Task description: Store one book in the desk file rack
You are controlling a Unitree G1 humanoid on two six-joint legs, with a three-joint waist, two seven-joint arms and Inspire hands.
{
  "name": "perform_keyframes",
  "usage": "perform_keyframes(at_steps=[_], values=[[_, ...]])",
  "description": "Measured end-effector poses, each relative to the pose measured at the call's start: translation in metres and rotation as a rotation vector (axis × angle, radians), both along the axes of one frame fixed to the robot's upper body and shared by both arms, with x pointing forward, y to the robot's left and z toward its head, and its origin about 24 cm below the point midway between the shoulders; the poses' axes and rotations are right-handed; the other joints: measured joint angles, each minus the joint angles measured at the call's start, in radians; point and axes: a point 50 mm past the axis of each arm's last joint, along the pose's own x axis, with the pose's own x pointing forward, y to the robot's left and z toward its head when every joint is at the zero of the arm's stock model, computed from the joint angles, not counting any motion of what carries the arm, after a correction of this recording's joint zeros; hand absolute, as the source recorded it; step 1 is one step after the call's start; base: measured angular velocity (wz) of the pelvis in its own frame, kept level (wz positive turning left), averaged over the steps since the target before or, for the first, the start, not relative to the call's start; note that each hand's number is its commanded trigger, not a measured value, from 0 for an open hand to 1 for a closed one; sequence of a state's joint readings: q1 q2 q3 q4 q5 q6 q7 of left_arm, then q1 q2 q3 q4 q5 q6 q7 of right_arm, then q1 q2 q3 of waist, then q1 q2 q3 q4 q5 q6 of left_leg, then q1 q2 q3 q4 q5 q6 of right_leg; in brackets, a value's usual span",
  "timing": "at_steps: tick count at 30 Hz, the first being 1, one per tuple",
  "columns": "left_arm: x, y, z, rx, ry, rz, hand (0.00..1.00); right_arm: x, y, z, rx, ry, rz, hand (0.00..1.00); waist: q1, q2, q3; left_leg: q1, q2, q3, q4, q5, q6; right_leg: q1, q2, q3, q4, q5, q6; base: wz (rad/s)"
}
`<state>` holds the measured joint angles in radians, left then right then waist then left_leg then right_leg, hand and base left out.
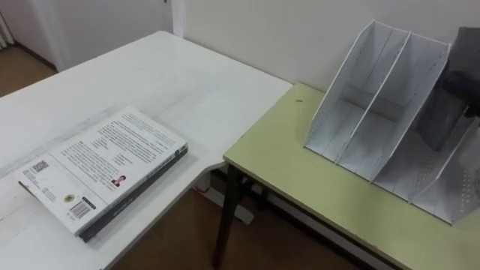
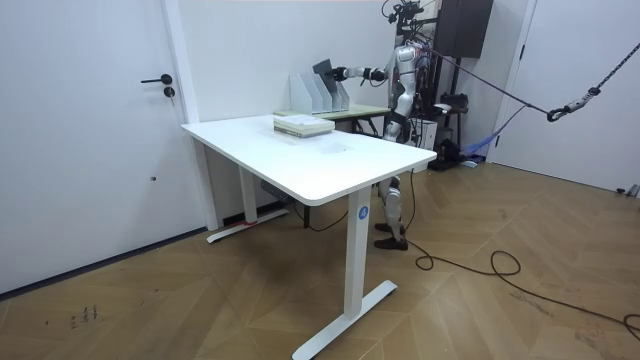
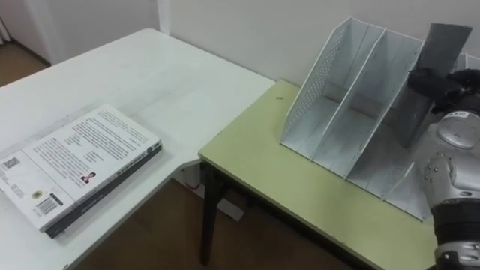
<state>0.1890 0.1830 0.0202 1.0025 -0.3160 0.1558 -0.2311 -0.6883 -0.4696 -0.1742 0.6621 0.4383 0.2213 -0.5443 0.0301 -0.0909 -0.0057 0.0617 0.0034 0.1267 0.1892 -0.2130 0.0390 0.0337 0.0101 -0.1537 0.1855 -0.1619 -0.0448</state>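
Two stacked books (image 1: 101, 169) lie near left on the white worktop (image 1: 172, 82). Right of it, the green worktop (image 3: 285, 180) carries the file rack (image 3: 330, 97) at its far side. The dark book (image 3: 448, 41) sits tilted in the rack's third slot from the left, right hand (image 3: 439, 81) clamped on it.

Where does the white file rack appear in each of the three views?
Left eye view: the file rack stands upper right, on the green desk.
Right eye view: the rack upper right, the right hand holding a dark book at it.
Room view: the rack top centre, behind the white table.
Shared landmark: the books lying on the white table.
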Motion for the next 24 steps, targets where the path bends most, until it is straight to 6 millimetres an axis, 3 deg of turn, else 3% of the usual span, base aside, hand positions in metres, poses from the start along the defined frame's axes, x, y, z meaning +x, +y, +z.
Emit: perform_keyframes(at_steps=[8, 24], values=[[-0.0025, 0.0011, -0.0002, 0.004, 0.021, 0.004, 0.00, 0.0036, -0.0024, 0.0038, 0.007, 0.005, -0.008, 0.00, -0.001, 0.008, -0.0093, 0.002, 0.000, -0.001, 0.003, 0.000, 0.000, 0.003, -0.004, -0.019, 0.003, 0.000, 0.000, 0.00], [-0.0039, 0.0041, 0.0000, 0.022, 0.032, 0.010, 0.00, 0.0050, -0.0007, 0.0023, 0.040, 0.010, 0.031, 0.00, -0.002, 0.011, -0.0097, 0.011, -0.001, -0.005, 0.008, 0.000, 0.000, 0.019, -0.006, -0.028, 0.003, 0.001, -0.001, 0.01]])
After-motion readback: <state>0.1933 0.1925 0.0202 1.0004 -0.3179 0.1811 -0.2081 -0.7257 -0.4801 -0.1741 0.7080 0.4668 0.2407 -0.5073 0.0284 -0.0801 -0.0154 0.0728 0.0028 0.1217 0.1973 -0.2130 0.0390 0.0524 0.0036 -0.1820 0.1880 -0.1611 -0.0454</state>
